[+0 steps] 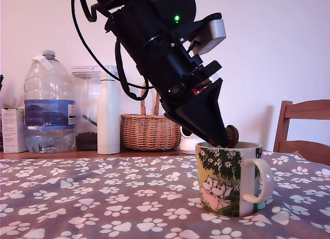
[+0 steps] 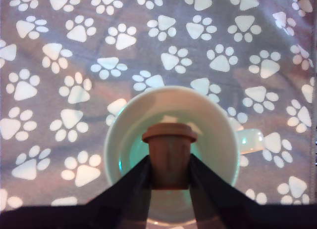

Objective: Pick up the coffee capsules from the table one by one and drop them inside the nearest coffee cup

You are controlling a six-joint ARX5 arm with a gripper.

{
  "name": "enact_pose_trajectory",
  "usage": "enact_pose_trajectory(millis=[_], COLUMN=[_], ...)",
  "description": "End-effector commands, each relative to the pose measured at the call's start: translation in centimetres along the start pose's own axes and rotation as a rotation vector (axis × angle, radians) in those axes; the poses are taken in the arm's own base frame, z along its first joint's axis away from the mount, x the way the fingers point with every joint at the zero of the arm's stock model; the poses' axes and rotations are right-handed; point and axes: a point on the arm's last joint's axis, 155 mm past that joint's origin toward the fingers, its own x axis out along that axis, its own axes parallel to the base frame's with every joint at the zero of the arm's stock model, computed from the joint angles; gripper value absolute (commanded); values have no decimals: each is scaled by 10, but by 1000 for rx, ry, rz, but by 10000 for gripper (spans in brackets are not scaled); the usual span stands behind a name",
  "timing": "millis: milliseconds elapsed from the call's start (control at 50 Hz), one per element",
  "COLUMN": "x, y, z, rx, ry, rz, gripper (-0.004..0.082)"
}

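**Exterior view: capsule held over the mug**

The bench (image 1: 77,197) is covered with a purple-grey cloth printed with white paw prints. On it, toward the exterior view's right, stands the coffee cup (image 1: 227,178), a large cream mug with green leaves and white cartoon figures on its side and a loop handle turned to that view's right. In the wrist view the inside of the cup (image 2: 124,140) is pale and smooth, and nothing can be seen lying in the part that is visible.

The black arm comes down at a slant from the top of the exterior view, and its gripper (image 1: 227,138) is just above the rim of the cup. The gripper (image 2: 169,174) is clenched on one coffee capsule (image 2: 169,155): the two dark fingers press on its sides. The capsule (image 1: 232,134) is small, dark brown and tapered, with a flat, wider rim, and it hangs over the mouth of the cup without touching it.

Behind the bench there are a big water bottle (image 1: 49,102), a white bottle (image 1: 108,112) and a wicker basket (image 1: 149,130).
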Motion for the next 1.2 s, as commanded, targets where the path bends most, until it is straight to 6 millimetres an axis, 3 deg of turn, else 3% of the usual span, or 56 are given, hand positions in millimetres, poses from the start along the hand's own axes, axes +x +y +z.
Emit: enact_pose_trajectory(millis=[0,260,540,820,920,960,1120,1180], x=[5,5,5,4,2,1,-10,-17], y=[-3,-3,-2,-7,-6,-5,-4,-4], z=[0,0,4,10,11,12,21,27], rx=[17,16,21,19,16,15,15,19], ry=[5,5,-14,-38,-45,-48,-92,-118], rz=[-10,-10,-4,-32,-32,-29,-48,-51], gripper=[57,97,521,532,469,404,12,-20])
